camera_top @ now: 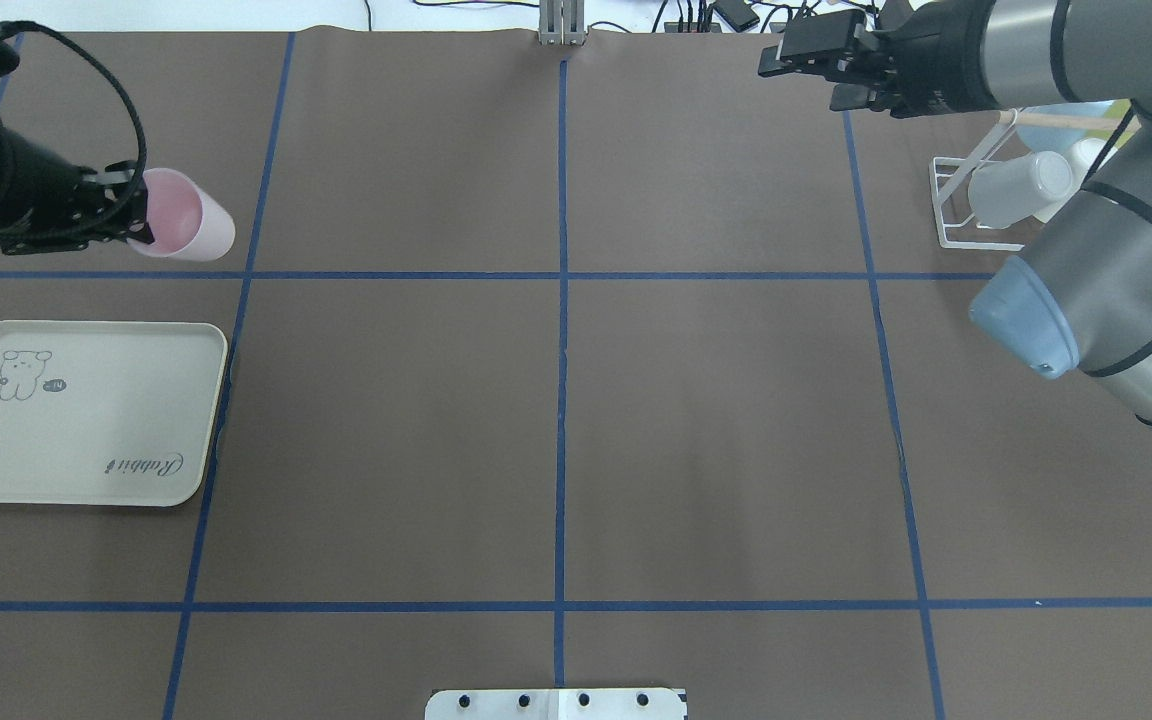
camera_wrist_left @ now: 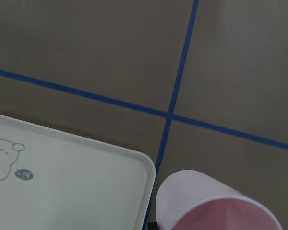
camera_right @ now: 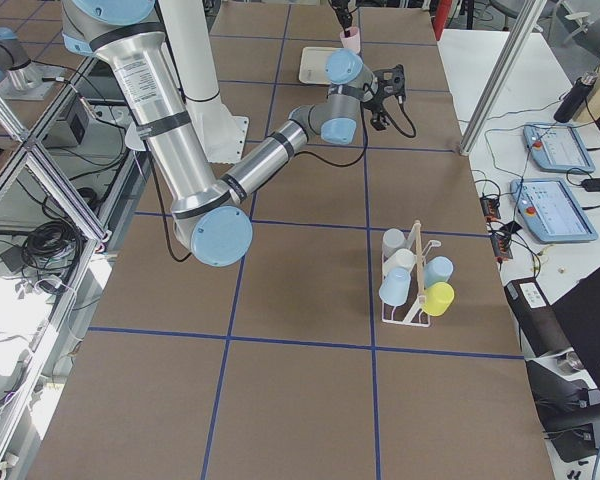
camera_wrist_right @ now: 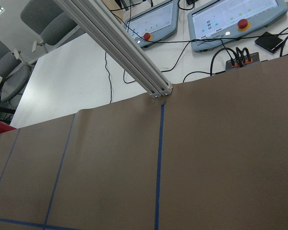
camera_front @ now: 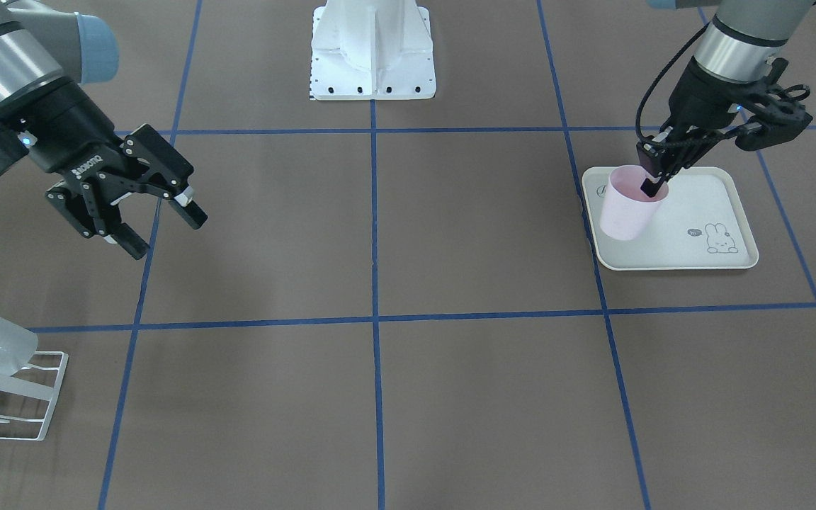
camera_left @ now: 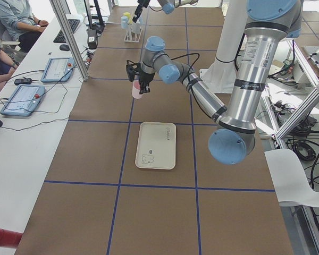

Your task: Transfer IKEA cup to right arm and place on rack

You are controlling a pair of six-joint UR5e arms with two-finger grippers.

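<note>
Two black two-finger grippers hang well apart over the brown paper-covered table (camera_front: pixel 380 397), which blue tape lines (camera_front: pixel 374 212) divide into large squares; the middle squares between them lie bare from the white base plate (camera_front: pixel 372 49) out to the operators' edge. The left gripper (camera_front: pixel 652 185) pinches the rim of a pale pink plastic cup (camera_front: pixel 627 209), one finger inside and one outside. The cup is tilted with its mouth toward the wrist, and the left side view shows it raised off the table. From overhead it hangs just past the far corner of the cream rectangular tray (camera_top: pixel 86 430), on the operators' side. The right gripper (camera_front: pixel 166 232), on the silver-grey right arm (camera_front: pixel 18 64), has its jaws spread wide with nothing between them, above bare table. The white wire-frame rack (camera_right: pixel 412 300) stands at the table's right end near the operators' edge. It carries a light wooden dowel (camera_right: pixel 416 250) and several cups (camera_right: pixel 420 280), white, pale blue and yellow. An aluminium post (camera_wrist_right: pixel 120 48) rises at the far table edge. White lettering on the right gripper reads "ROBOTIQ". The tray bears a rabbit drawing, the script word "Rabbit" and a small dark bubble reading "hi".
</note>
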